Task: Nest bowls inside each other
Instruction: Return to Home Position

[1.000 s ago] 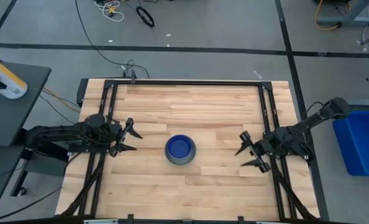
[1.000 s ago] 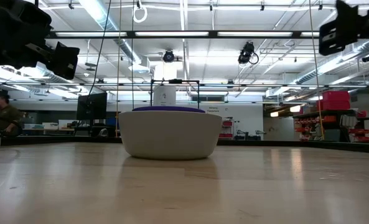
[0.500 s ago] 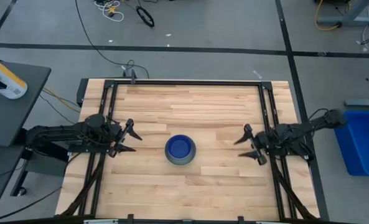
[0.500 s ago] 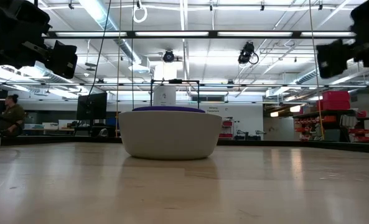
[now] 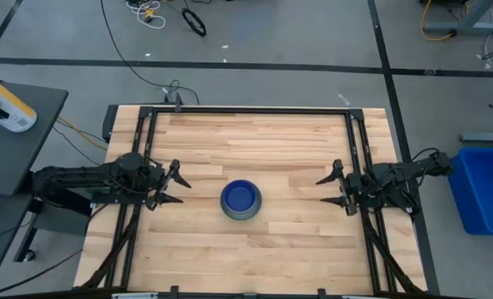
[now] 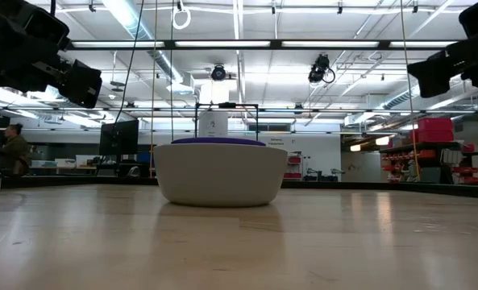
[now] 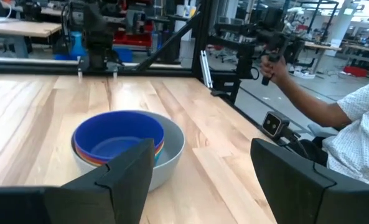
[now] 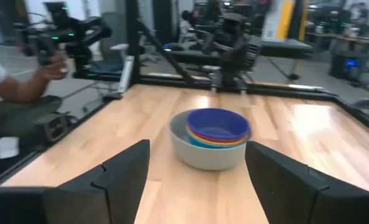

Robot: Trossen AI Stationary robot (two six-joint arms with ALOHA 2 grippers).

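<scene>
The bowls stand nested in one stack (image 5: pixel 241 200) on the middle of the wooden table. The pale grey one (image 6: pixel 220 173) is outermost and rests on its base. The dark blue one (image 7: pixel 118 135) lies on top, and red, yellow and light blue rims (image 8: pixel 216 138) show between them. My left gripper (image 5: pixel 178 186) hangs open left of the stack, pointing level at it with bare table between. My right gripper (image 5: pixel 336 188) hangs open right of the stack, also level and well short of it. Nothing is between either pair of fingers (image 7: pixel 134 177) (image 8: pixel 125 174).
Black frame rails (image 5: pixel 146 149) (image 5: pixel 358 149) run along the table's left, right and far edges. A blue bin (image 5: pixel 483 187) stands right of the table. A bottle (image 5: pixel 5 104) lies on a side table at left. A person's hand with a controller (image 7: pixel 272 59) shows beyond the table.
My right arm has folded down and back at the table's right edge. Its gripper has swung sideways from slanting toward the near edge to pointing nearly straight left and shifted a little toward the far edge. The stack of bowls has stayed where it was.
</scene>
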